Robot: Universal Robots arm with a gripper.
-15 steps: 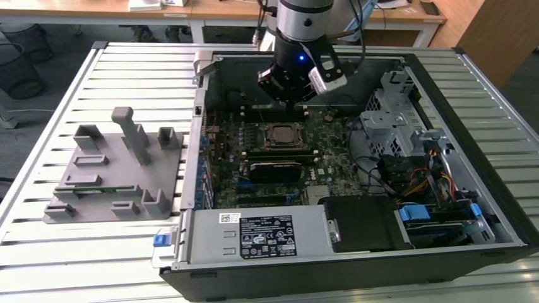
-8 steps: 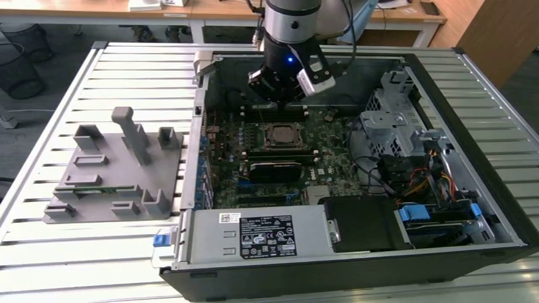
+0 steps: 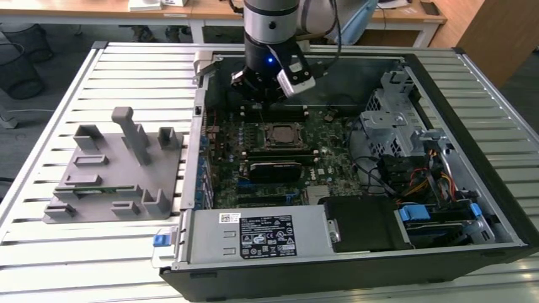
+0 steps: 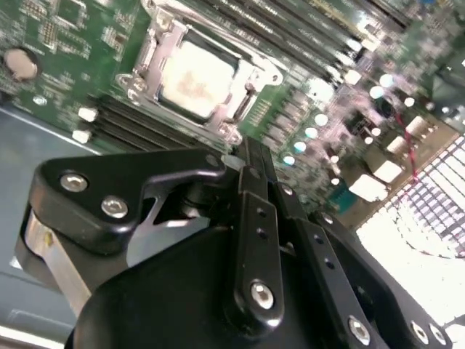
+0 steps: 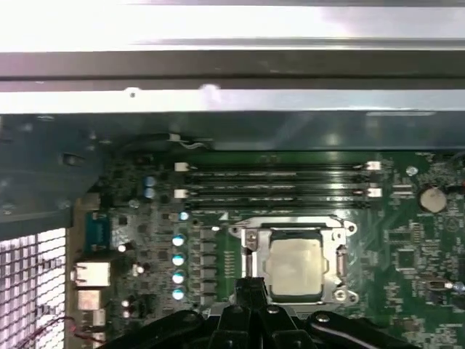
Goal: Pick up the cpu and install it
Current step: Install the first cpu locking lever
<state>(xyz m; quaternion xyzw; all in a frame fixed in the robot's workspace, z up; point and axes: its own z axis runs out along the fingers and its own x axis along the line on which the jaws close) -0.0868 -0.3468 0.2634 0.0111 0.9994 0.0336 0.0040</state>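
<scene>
Silver-grey arm (image 3: 271, 19) with a blue light; black pincer (image 4: 251, 156) linkages studded with silver screws

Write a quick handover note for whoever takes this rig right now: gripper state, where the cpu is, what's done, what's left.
Gripper: shut, fingers together, nothing visibly held, poised above the green motherboard inside the open black computer case, close to the socket.
Cpu: the small flat silvery-white square chip lies in the metal-framed socket, seen in both wrist views.
Done: chip looks seated.
Left: whether the socket frame is latched cannot be told.
Grey plastic fixture with upright posts sits on the slatted table at the exterior view's left.
</scene>
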